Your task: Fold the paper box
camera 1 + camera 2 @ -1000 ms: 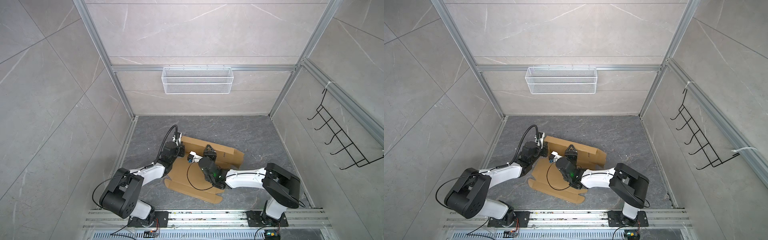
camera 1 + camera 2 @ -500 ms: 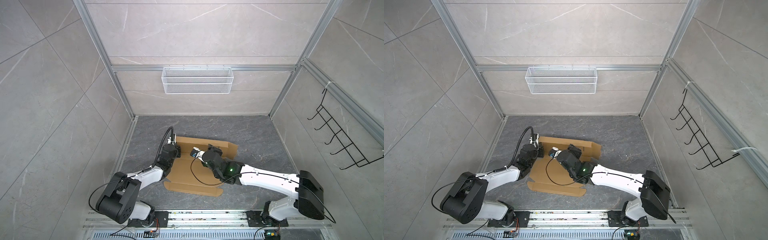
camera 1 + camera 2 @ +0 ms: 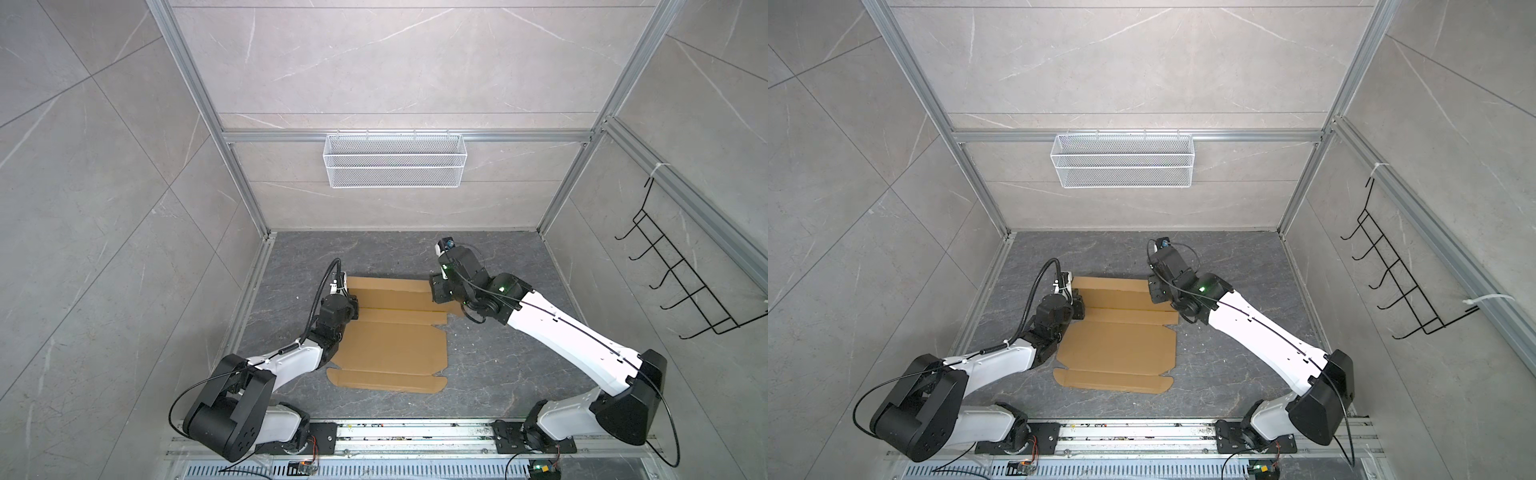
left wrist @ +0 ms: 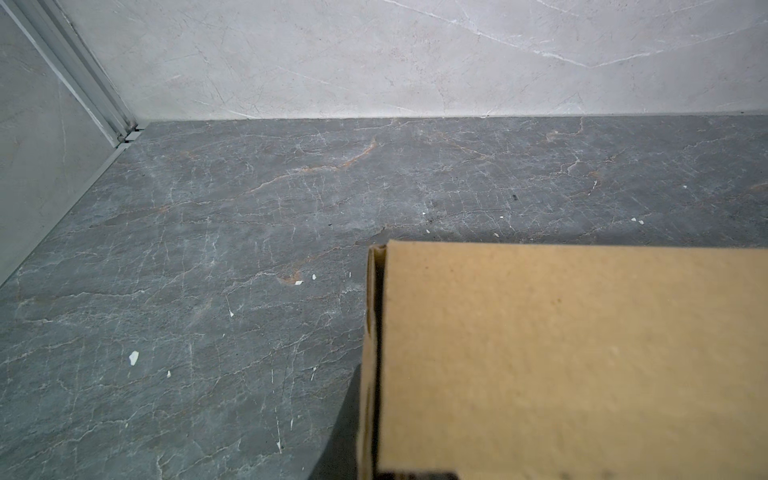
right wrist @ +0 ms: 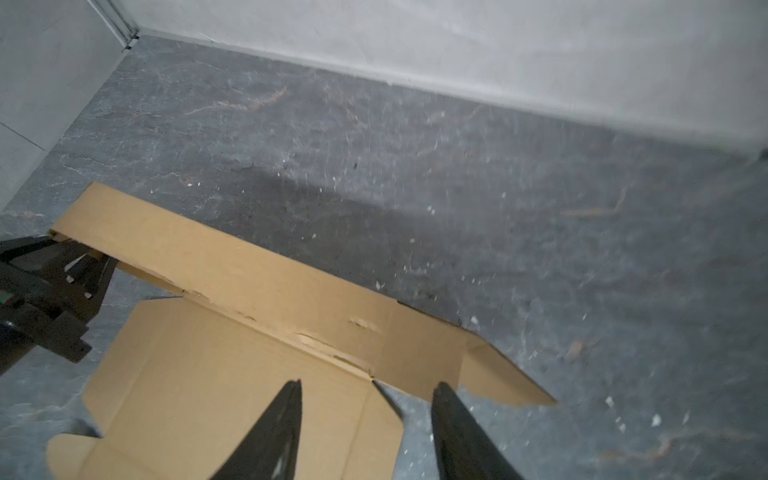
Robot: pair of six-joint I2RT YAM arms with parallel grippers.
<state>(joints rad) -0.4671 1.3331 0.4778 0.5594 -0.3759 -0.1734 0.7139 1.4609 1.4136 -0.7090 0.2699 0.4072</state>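
The paper box [image 3: 395, 345] [image 3: 1121, 345] is a brown cardboard blank lying nearly flat on the dark stone floor, creases showing. My left gripper [image 3: 353, 305] [image 3: 1077, 305] is shut on the left end of its back flap, which fills the lower right of the left wrist view [image 4: 582, 353] and looks slightly lifted there. In the right wrist view the box [image 5: 232, 365] lies below my right gripper [image 5: 368, 411], whose jaws stand apart with nothing held. The right gripper [image 3: 438, 291] [image 3: 1156, 291] hovers at the right end of the back flap, by a side tab.
A white wire basket [image 3: 395, 160] hangs on the back wall and a black hook rack [image 3: 681, 282] on the right wall. Aluminium posts stand at the back corners. The arms' base rail [image 3: 415, 432] runs along the front edge.
The right arm has swung from the box's middle out to its right end. The raised back part has dropped and the box now lies flatter and squarer. The left gripper keeps its hold.
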